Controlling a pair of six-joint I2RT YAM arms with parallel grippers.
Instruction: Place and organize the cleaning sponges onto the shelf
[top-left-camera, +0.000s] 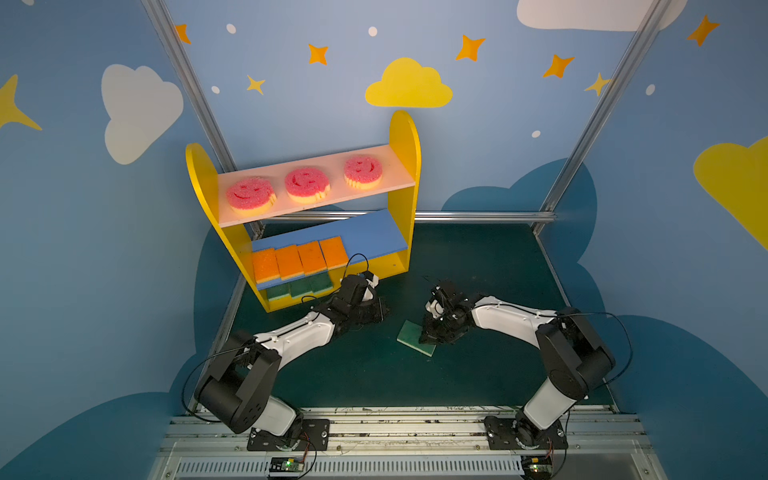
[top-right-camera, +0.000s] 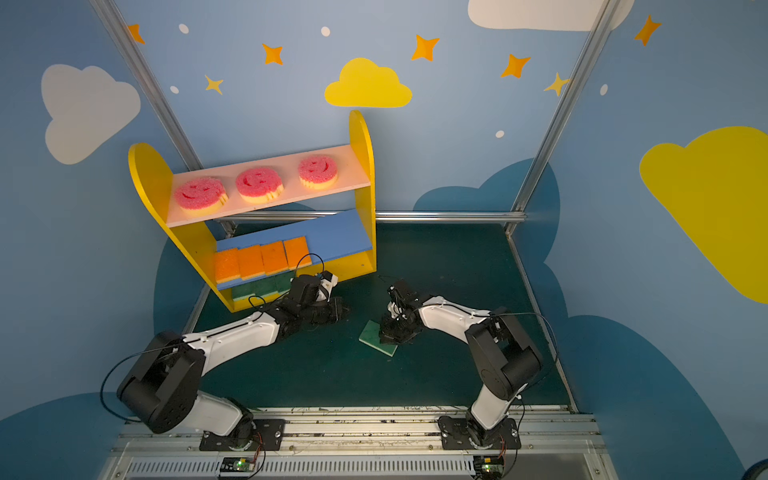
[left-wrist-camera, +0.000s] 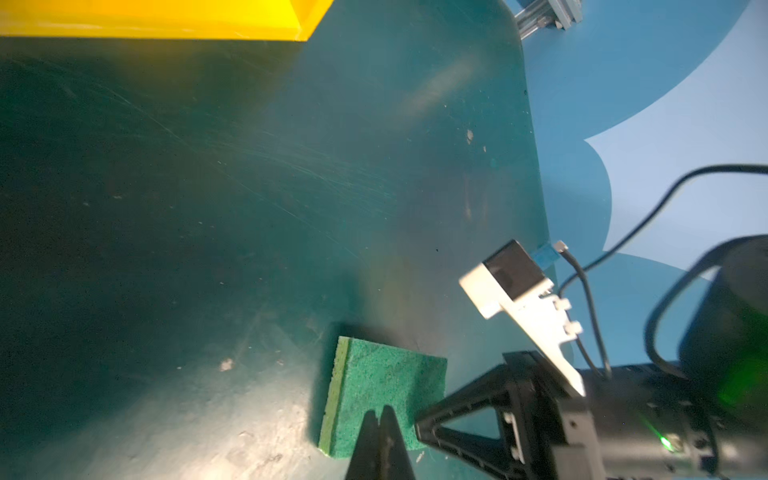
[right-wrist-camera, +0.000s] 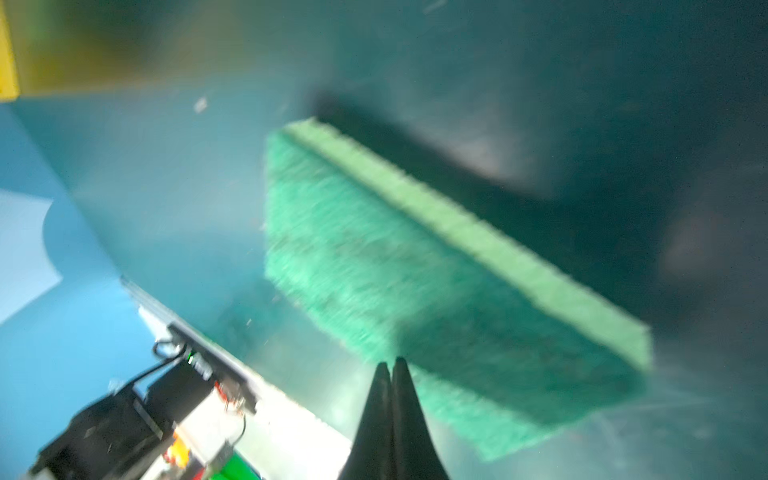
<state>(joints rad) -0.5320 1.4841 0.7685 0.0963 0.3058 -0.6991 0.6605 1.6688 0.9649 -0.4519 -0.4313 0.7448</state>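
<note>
Dark green bench (top-left-camera: 478, 270) carries one loose green rectangular sponge (top-left-camera: 409, 336) just beneath the right end effector (right-wrist-camera: 392, 365), jaws together, empty; left end effector (left-wrist-camera: 382, 413), likewise closed and empty, sits farther away.

Place: robot lab booth, nursery-styled.
Walls: blue panels (top-left-camera: 311, 108), clouds (top-left-camera: 409, 85), stars (top-left-camera: 470, 48).
Frame: aluminium posts (top-left-camera: 187, 83).
Floor: green mat (top-left-camera: 478, 257), arms (top-left-camera: 291, 336) bolted to rail (top-left-camera: 407, 428).

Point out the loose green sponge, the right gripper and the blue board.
green sponge (top-left-camera: 410, 335): a top view, exposed top face.
right gripper (right-wrist-camera: 391, 366): right wrist view, between shut fingertips.
blue board (top-left-camera: 376, 232): a top view, bare surface.
</note>
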